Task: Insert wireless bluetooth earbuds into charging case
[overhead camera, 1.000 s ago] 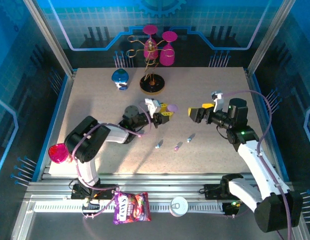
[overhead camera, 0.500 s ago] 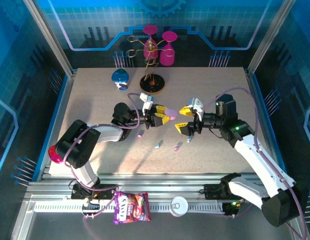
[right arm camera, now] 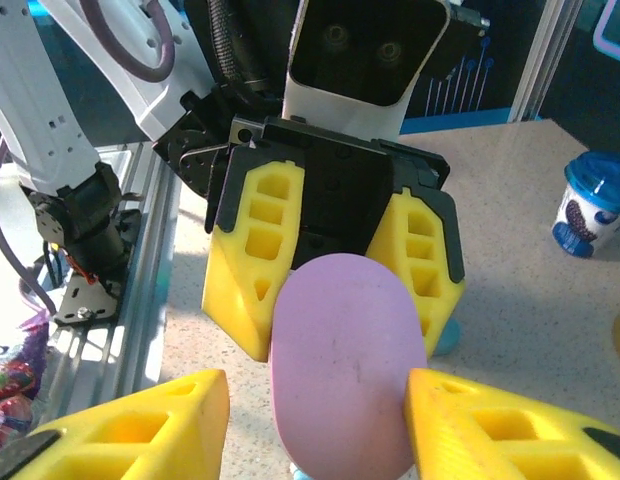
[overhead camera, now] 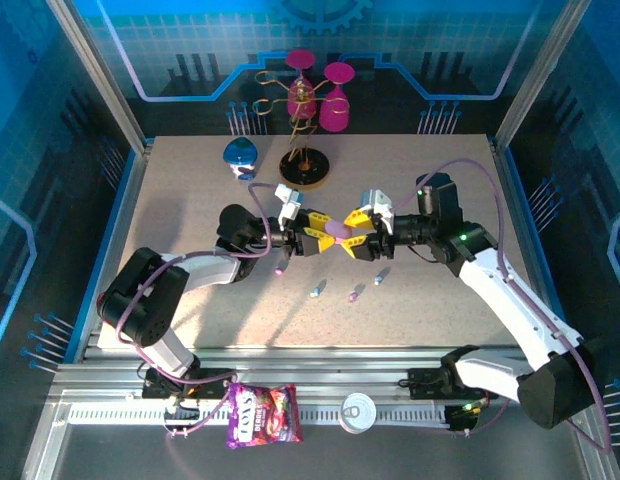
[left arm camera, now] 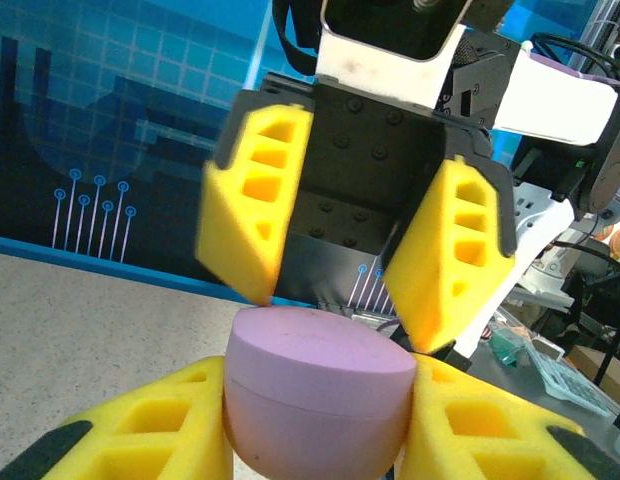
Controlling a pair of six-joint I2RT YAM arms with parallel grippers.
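On the left we see the left gripper (overhead camera: 320,236) clamped tight on the lilac charging case (overhead camera: 336,231), holding it above the middle of the table (overhead camera: 190,190). The right gripper (overhead camera: 354,236) faces it head-on from the right. Its jaws stand partly apart and straddle the case, one finger (right arm camera: 460,425) against the case's side and a gap at the other. All four earbuds lie loose on the table, nearer the arm bases: a pink-purple earbud (overhead camera: 281,268), a pale blue earbud (overhead camera: 318,290), a second pink-purple earbud (overhead camera: 356,294) and a second pale blue earbud (overhead camera: 381,275).
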